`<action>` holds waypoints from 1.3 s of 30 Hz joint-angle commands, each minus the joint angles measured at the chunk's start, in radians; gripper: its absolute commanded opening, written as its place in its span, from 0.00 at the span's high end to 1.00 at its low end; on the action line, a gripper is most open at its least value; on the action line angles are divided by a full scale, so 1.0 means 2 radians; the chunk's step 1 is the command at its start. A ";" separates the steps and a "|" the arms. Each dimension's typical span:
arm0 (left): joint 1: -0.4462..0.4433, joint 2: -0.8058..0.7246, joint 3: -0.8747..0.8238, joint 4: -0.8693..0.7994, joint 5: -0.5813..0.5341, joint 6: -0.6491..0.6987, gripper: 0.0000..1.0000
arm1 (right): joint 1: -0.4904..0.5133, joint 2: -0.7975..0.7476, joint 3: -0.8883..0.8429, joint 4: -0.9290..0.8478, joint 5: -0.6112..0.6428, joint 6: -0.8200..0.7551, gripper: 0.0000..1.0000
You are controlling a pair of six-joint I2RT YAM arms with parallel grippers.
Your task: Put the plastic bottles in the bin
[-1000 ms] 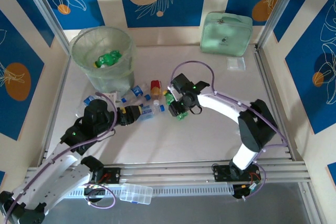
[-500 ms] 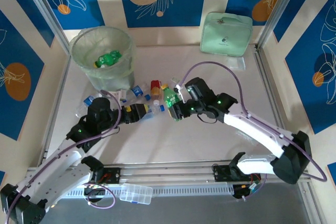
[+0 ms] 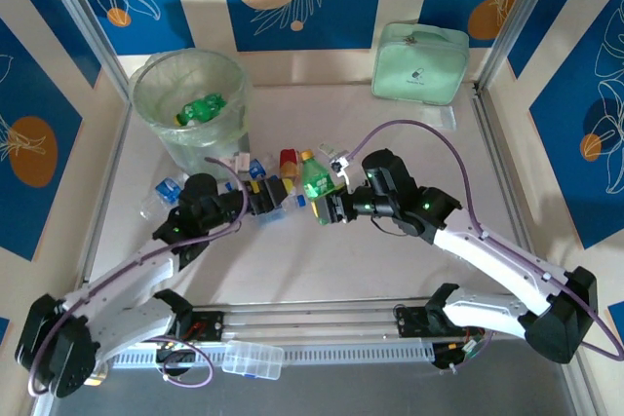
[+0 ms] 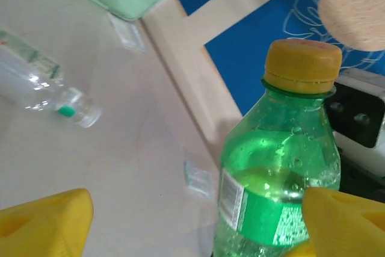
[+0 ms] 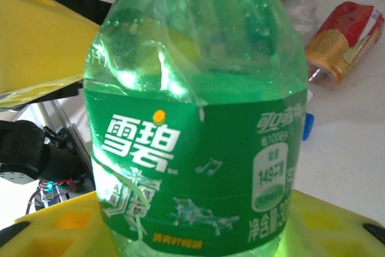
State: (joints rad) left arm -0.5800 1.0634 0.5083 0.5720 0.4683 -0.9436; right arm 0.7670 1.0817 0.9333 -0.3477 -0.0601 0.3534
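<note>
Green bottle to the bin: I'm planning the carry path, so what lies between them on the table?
Not bare: in the top view, a red-topped bottle and blue-capped clear bottles lie between the green bottle and the bin.

Left arm point(image 3: 127, 278): white tubular links, black joint housings, one green indicator light near the wrist.
Right arm point(image 3: 497, 258): matching white links and black housings, green lights at the wrist.
Cables point(image 3: 400, 124): purple, one looped along each arm.
Left gripper point(image 3: 267, 198): black body; fingers point(image 4: 48, 221) yellow, blocky, matte.
Right gripper point(image 3: 326, 209): black body; fingers point(image 5: 42, 46) yellow, with square moulded recesses.
Bases point(image 3: 429, 320): black mounts on the near rail, thin wires attached.
</note>
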 commanded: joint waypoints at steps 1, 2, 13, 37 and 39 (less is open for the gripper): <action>0.000 0.029 0.003 0.149 0.052 -0.049 0.10 | 0.009 -0.008 -0.003 0.038 -0.028 0.012 0.49; 0.000 0.042 0.011 0.157 0.050 -0.056 0.10 | 0.011 -0.009 -0.003 0.040 -0.028 0.011 0.48; -0.004 0.139 0.041 0.332 0.105 -0.127 0.11 | 0.014 -0.007 0.008 0.047 -0.041 0.013 0.48; -0.037 0.067 0.074 0.115 0.117 0.020 0.34 | 0.000 0.011 0.030 0.022 -0.079 0.004 0.48; -0.037 0.067 0.079 0.104 0.118 0.023 0.39 | 0.003 0.013 0.032 0.016 -0.078 0.000 0.48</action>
State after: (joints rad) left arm -0.6384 1.2179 0.6197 0.8036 0.6781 -0.9340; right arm 0.7650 1.1004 0.9653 -0.2924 -0.1986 0.3790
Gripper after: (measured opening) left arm 0.616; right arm 0.524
